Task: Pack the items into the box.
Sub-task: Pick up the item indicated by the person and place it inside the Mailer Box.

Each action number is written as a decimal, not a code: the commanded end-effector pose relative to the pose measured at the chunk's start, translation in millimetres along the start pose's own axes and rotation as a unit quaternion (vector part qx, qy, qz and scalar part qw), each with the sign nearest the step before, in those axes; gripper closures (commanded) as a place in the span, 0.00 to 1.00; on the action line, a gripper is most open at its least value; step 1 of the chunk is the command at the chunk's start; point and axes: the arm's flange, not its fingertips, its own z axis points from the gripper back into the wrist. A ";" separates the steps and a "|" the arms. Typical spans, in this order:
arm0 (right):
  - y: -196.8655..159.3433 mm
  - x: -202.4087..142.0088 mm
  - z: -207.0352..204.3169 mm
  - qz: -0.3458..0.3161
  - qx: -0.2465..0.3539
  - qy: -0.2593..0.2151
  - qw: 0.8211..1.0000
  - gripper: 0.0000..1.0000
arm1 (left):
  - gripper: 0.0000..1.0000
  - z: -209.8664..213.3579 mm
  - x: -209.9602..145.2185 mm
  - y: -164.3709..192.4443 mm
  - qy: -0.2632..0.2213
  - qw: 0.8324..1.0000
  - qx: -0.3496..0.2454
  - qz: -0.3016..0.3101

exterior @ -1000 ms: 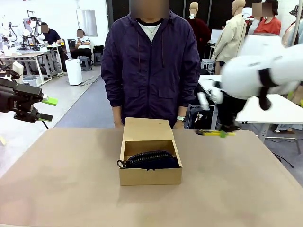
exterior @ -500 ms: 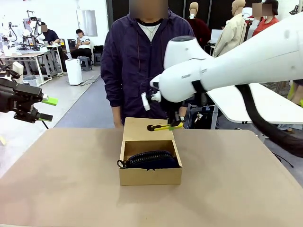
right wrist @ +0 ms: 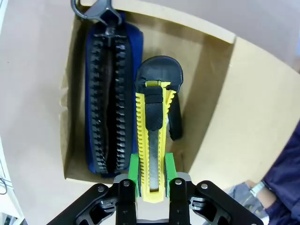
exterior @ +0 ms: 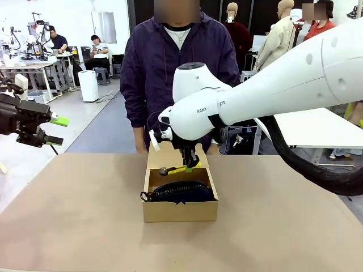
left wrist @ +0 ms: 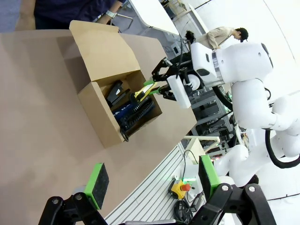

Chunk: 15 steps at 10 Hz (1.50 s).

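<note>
Your right arm (exterior: pixel 272 85) has swung in from way out over the right side of the tabletop (exterior: pixel 85 215) and is now parked over the box (exterior: pixel 180 212), with the utility knife (right wrist: pixel 152 154) along for the ride. That's the big change in the last second. The carry looks basically done, so I'd say what's left is lower and let go.

Your right pincer (right wrist: pixel 151 180) is clamped on the knife's tail end. The green pads (right wrist: pixel 133 171) squeeze both yellow sides, and the black rounded end points away from the pincer. From the front the knife hangs just above the open box, tilted a little, and as far as I can tell it isn't resting on anything yet.

Looking down past that pincer, the navy zippered pouch (right wrist: pixel 108 93) is already in the box. It lies lengthwise just beside the knife on one side, zipper up. On the knife's other side, partly under it, is the black stapler (right wrist: pixel 174 123), on the side toward the lid flap (right wrist: pixel 253 117). So the knife is lined up over the slot between the pouch and the lid-side wall. My guess is it lands on the stapler rather than the box floor, which is fine, but the slot is tight.

Meanwhile your left pincer (left wrist: pixel 151 180) hasn't budged. Its fingers are wide apart with nothing in them, well off to the side of the box. The person (exterior: pixel 181 73) stands at the far side, behind the lid.
</note>
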 end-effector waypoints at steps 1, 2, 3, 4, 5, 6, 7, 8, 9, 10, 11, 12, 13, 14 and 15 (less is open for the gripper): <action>2.5 -1.8 -6.6 -0.013 0.010 0.005 1.000 1.00 | 0.00 2.8 -0.6 -0.1 0.003 1.000 -0.002 -0.003; 2.1 -1.8 -11.0 -0.010 0.019 0.005 1.000 1.00 | 0.00 2.8 -0.6 -0.1 0.003 1.000 -0.002 -0.003; 1.3 -1.1 -13.3 -0.007 0.025 0.005 1.000 1.00 | 0.00 2.8 -0.6 -0.1 0.003 1.000 -0.002 -0.003; 1.2 -0.3 -14.2 0.002 0.028 0.003 1.000 1.00 | 0.00 2.8 -0.6 -0.1 0.003 1.000 -0.002 -0.003; 1.4 -0.4 -13.7 0.004 0.032 0.000 0.999 0.48 | 0.00 2.8 -0.6 -0.1 0.003 1.000 -0.002 -0.003; 1.4 -1.5 -14.0 0.004 0.033 -0.004 0.999 0.00 | 0.00 2.8 -0.6 -0.1 0.003 1.000 -0.002 -0.003; 1.3 -3.1 -13.7 0.001 0.033 -0.005 0.999 0.00 | 0.00 2.8 -0.6 -0.1 0.003 1.000 -0.002 -0.003; 2.4 -4.5 -12.4 -0.001 0.033 -0.009 0.999 0.00 | 0.00 2.8 -0.6 -0.1 0.003 1.000 -0.002 -0.003; 2.8 -7.4 -9.9 -0.004 0.032 -0.011 0.999 0.00 | 0.00 2.8 -0.6 -0.1 0.003 1.000 -0.002 -0.003; 4.9 -14.3 -2.3 -0.005 0.034 -0.021 0.999 0.00 | 0.00 2.8 -0.6 -0.1 0.003 1.000 -0.002 -0.003; 8.9 -28.9 9.4 -0.011 0.050 -0.037 0.998 0.00 | 0.00 2.8 -0.6 -0.1 0.003 1.000 -0.002 -0.003; 20.0 -59.8 26.2 -0.022 0.097 -0.066 0.993 0.00 | 0.00 2.8 -0.6 -0.1 0.003 1.000 -0.002 -0.003; 37.5 -94.6 43.2 -0.041 0.128 -0.079 0.988 0.00 | 0.00 2.8 -0.6 -0.1 0.003 1.000 -0.002 -0.003; 60.9 -132.5 61.4 -0.068 0.158 -0.082 0.982 0.00 | 0.00 2.8 -0.6 -0.1 0.003 1.000 -0.002 -0.003; 88.0 -172.2 81.4 -0.110 0.168 -0.086 0.976 0.00 | 0.00 2.8 -0.6 -0.1 0.003 1.000 -0.002 -0.003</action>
